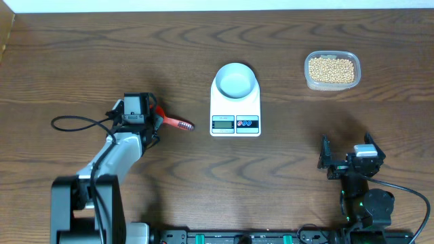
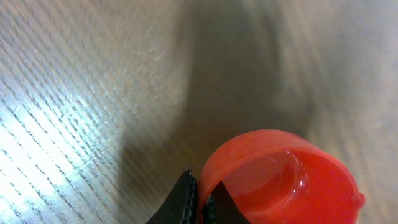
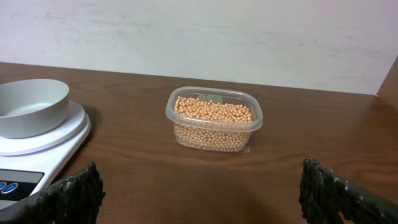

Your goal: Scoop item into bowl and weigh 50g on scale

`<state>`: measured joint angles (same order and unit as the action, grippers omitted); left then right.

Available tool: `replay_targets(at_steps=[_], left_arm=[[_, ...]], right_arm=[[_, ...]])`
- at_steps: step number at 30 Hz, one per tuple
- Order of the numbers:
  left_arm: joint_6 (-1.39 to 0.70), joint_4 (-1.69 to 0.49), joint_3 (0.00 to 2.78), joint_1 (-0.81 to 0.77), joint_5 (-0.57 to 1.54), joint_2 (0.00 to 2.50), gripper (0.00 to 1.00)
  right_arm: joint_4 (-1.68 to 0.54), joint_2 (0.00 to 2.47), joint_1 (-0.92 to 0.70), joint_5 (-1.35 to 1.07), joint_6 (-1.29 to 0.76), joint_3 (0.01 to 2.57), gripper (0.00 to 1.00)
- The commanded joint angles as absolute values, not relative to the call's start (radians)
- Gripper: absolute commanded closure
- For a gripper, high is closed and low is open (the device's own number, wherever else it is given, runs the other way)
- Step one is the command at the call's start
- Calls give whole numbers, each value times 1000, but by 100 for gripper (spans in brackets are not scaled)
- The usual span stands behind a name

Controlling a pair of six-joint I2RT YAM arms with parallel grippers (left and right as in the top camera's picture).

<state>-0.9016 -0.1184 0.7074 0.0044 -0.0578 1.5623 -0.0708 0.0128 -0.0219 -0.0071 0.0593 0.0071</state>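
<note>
The pale blue bowl (image 1: 235, 80) stands empty on the white scale (image 1: 220, 110) at the table's middle. Both also show at the left of the right wrist view, the bowl (image 3: 31, 107) on the scale (image 3: 46, 146). The tan beans (image 1: 331, 68) fill a clear tub at the back right and also show in the right wrist view (image 3: 214, 111). My left gripper (image 1: 154, 118) is shut on the rim of a red scoop (image 2: 280, 180) (image 1: 178, 123), which lies left of the scale. My right gripper (image 3: 199, 193) is open and empty, near the front right (image 1: 347, 148).
The clear plastic tub (image 3: 186, 134) holding the beans stands ahead of my right gripper. A black cable (image 1: 74, 124) loops out to the left from my left arm. The table's back edge meets a white wall (image 3: 249, 37).
</note>
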Motion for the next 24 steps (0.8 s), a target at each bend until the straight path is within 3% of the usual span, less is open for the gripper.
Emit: replay_targets(at_steps=[1, 24], left_arm=[[-904, -116, 728, 3, -73, 1497, 93], [-964, -65, 728, 3, -102, 1430, 93]], right_arm=[[-75, 14, -28, -3, 68, 6, 1], [-75, 14, -28, -3, 68, 6, 1]])
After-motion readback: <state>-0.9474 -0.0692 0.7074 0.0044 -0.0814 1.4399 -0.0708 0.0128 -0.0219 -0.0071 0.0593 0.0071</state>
